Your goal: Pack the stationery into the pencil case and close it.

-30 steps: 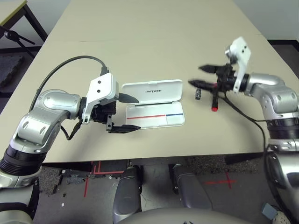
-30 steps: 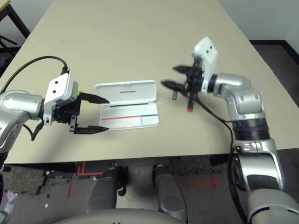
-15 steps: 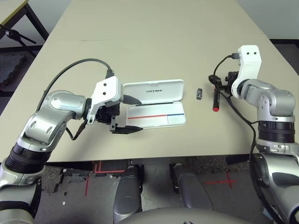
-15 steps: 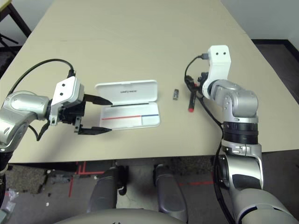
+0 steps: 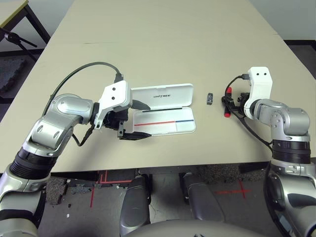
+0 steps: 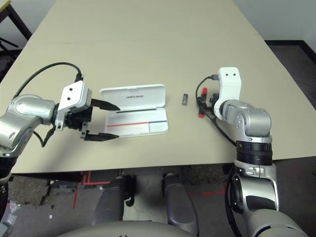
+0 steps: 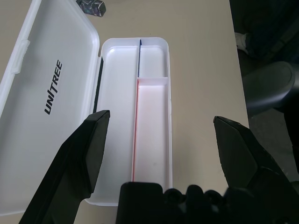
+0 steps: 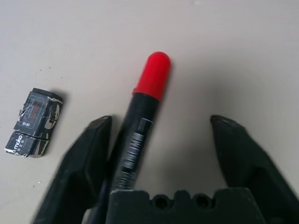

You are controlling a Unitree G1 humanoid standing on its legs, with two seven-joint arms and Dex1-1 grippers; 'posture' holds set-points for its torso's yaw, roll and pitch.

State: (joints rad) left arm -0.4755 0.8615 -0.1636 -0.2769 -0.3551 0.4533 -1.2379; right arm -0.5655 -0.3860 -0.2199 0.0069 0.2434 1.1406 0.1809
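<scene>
I see my right gripper (image 8: 159, 140) spread around the red marker (image 8: 142, 116) to the right of the pencil case; my left gripper (image 7: 161, 140) gapes wide at the open pencil case (image 7: 119, 107).

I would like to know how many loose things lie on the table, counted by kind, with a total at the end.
Markers: 1, the red marker
Small blocks: 1, the dark grey block
Pencil cases: 1, the white pencil case, lying open
Total: 3
</scene>
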